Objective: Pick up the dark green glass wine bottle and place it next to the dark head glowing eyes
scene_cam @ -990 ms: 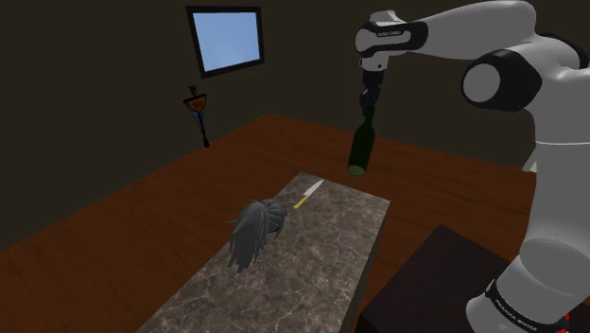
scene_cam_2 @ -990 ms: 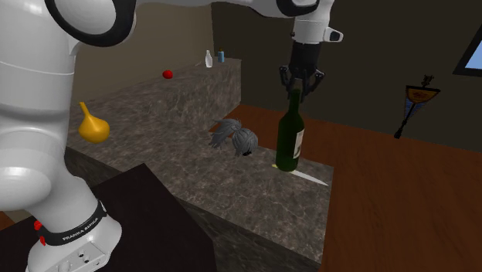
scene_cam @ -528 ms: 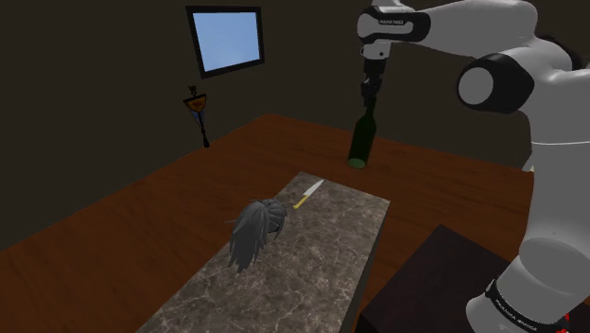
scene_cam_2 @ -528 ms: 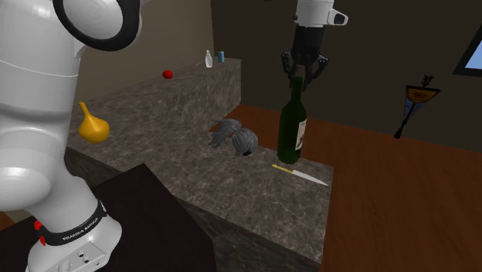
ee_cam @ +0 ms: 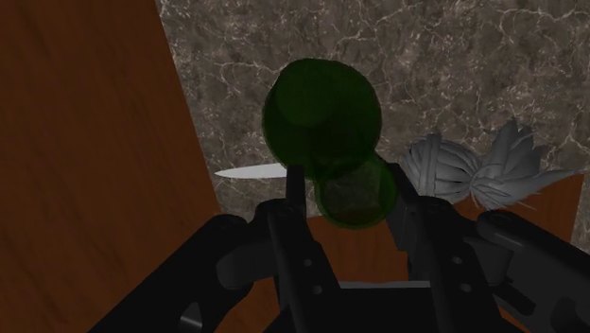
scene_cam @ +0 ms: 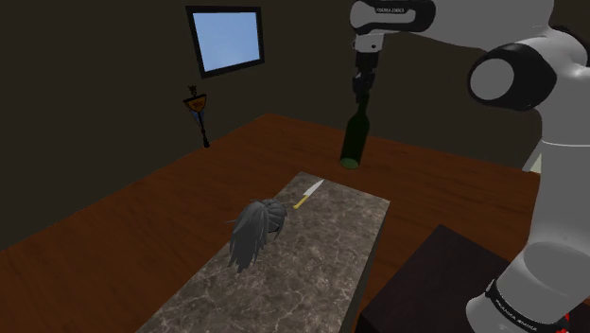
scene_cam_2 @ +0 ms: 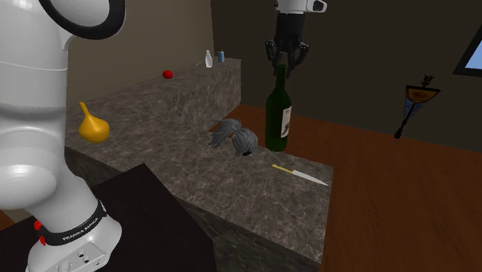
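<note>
One dark green glass wine bottle (scene_cam: 353, 142) hung upright in the upper middle of the shoulder view, clear of any surface, with its base above the far end of the grey veined marble counter (scene_cam: 312, 274). The all-black two-finger gripper (scene_cam: 360, 100) clasped the bottle by its neck from above, the fingers pressed to either side of the glass. In the wrist view the bottle (ee_cam: 321, 118) ran away from the gripper (ee_cam: 348, 194) towards the counter (ee_cam: 454, 66), between the knife (ee_cam: 251, 172) and the head (ee_cam: 473, 170).

Just left of centre in the shoulder view, a dark head with long grey hair (scene_cam: 255, 230) lay on the counter. A slim knife with a yellow handle and pale blade (scene_cam: 308, 194) lay above and right of it, near the counter's end.

In the second exterior view the bottle (scene_cam_2: 276, 116) stood at centre frame under the gripper (scene_cam_2: 281, 68), just right of the head (scene_cam_2: 237, 139). The knife (scene_cam_2: 300, 175) lay lower right of both. A yellow gourd (scene_cam_2: 92, 125) sat at the left, and a small red object (scene_cam_2: 167, 74) sat at the upper left of the counter (scene_cam_2: 154, 124). Brown wooden floor (scene_cam: 142, 208) surrounded the counter.
</note>
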Controlling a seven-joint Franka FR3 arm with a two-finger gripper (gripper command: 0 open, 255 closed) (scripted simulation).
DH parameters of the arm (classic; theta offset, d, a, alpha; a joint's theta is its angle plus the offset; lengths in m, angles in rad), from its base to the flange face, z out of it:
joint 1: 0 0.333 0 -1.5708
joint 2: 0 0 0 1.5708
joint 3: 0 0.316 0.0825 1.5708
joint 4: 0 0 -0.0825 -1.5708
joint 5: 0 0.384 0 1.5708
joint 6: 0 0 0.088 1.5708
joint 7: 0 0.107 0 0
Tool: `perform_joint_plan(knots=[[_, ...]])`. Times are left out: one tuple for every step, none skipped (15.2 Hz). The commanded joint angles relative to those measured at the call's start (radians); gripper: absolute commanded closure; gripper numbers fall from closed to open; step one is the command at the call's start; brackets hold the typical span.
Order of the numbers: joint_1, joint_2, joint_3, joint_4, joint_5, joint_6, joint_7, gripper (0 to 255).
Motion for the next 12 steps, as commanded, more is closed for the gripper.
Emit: perform_joint_plan(knots=[[0.035,-0.036,0.011,-0.034,-0.008,-0.001,0.044,255],[0.051,-0.050,0.016,-0.046,-0.011,-0.002,0.064,255],[0.066,-0.063,0.023,-0.056,-0.014,-0.004,0.085,255],[0.081,-0.074,0.029,-0.064,-0.017,-0.006,0.105,255],[0.096,-0.084,0.036,-0.071,-0.019,-0.009,0.126,255],[0.111,-0.093,0.042,-0.075,-0.022,-0.013,0.147,255],[0.125,-0.101,0.049,-0.078,-0.024,-0.017,0.168,255],[0.140,-0.107,0.056,-0.079,-0.026,-0.022,0.190,255],[0.154,-0.112,0.063,-0.079,-0.028,-0.027,0.211,255],[0.169,-0.117,0.071,-0.077,-0.029,-0.033,0.232,255],[0.183,-0.120,0.078,-0.073,-0.031,-0.040,0.254,255],[0.197,-0.121,0.086,-0.067,-0.033,-0.047,0.276,255]])
